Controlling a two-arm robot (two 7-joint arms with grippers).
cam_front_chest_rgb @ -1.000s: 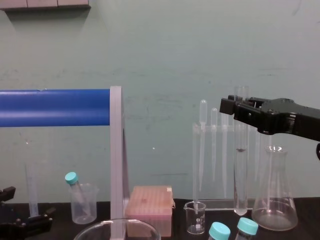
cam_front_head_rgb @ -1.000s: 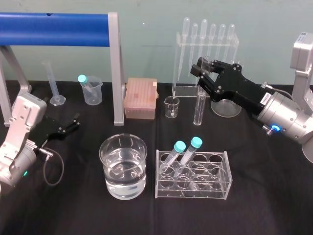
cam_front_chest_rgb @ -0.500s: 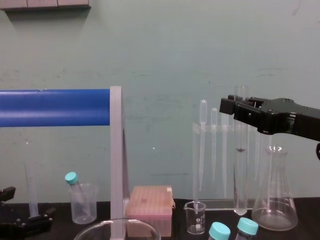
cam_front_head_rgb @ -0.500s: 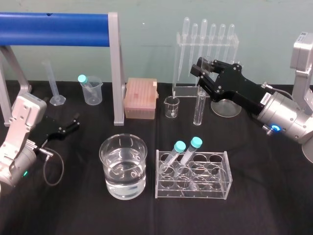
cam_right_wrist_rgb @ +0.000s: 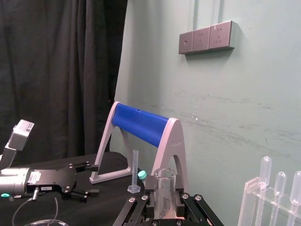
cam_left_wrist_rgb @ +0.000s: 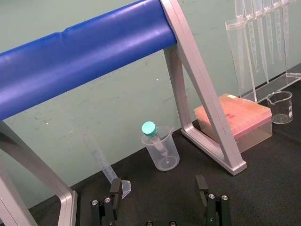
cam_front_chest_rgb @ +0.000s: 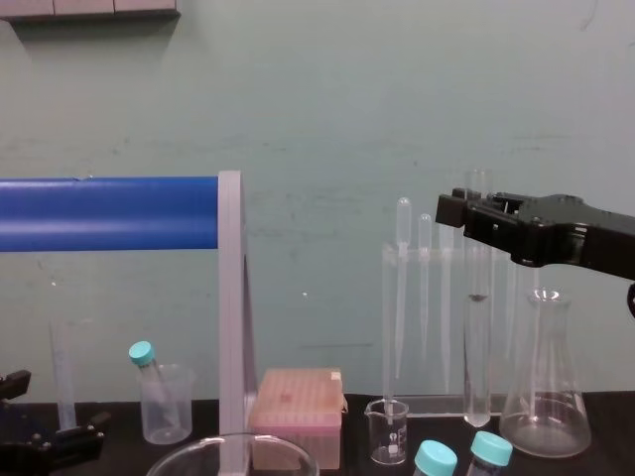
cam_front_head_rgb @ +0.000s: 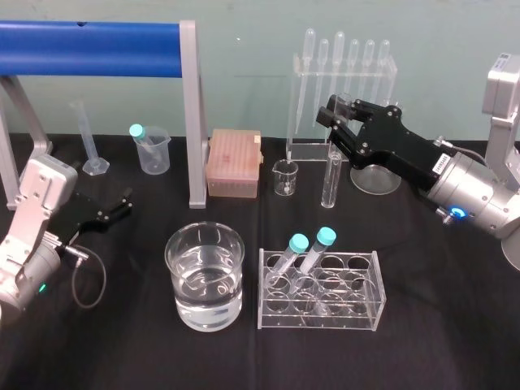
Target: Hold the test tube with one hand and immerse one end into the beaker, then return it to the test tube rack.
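Note:
My right gripper [cam_front_head_rgb: 339,115] is shut on the test tube [cam_front_head_rgb: 331,177], a long clear glass tube hanging upright near the back right of the table. Seen from the chest, the black fingers [cam_front_chest_rgb: 466,210] clamp the test tube [cam_front_chest_rgb: 477,347] near its rim, its round bottom just above the table. In the right wrist view the flared rim of the tube [cam_right_wrist_rgb: 164,188] stands between the jaws. The wide beaker [cam_front_head_rgb: 177,244], part full of water, sits front centre. The clear test tube rack [cam_front_head_rgb: 359,258] beside it holds two teal-capped tubes. My left gripper [cam_front_head_rgb: 116,211] rests open at the left, nothing between its fingers [cam_left_wrist_rgb: 115,189].
Behind the held tube stand a pipette rack [cam_front_head_rgb: 345,69] and a conical flask [cam_front_chest_rgb: 544,387]. A small spouted beaker [cam_front_head_rgb: 285,177], a pink tip box [cam_front_head_rgb: 234,162], a plastic beaker [cam_front_head_rgb: 152,150] and a graduated cylinder [cam_front_head_rgb: 88,138] line the back. A blue-barred frame [cam_front_head_rgb: 97,36] spans the left.

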